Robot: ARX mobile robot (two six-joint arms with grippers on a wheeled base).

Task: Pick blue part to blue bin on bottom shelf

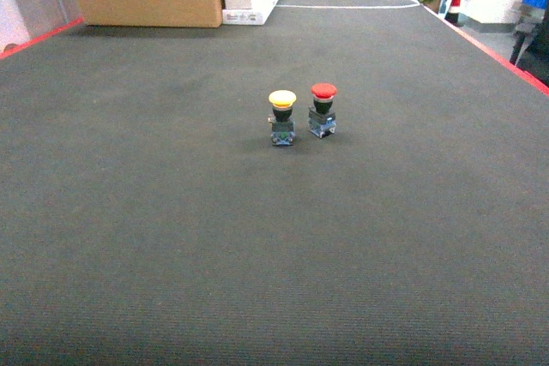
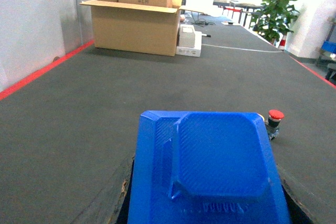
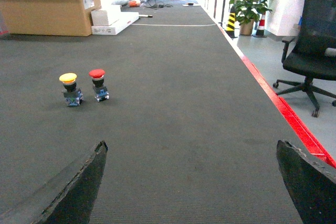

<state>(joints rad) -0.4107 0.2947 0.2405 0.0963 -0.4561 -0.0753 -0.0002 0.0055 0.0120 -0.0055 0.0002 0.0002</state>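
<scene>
Two push buttons, one yellow (image 1: 282,117), one red (image 1: 322,110); left end effector (image 2: 207,182) grips blue part (image 2: 210,166), right (image 3: 191,182) spread.

Blue part (image 2: 210,171), flat angular moulded plastic, close under the left wrist camera, above dark carpet.

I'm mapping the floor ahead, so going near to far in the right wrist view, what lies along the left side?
Yellow push button → red push button → white boxes → cardboard box
</scene>
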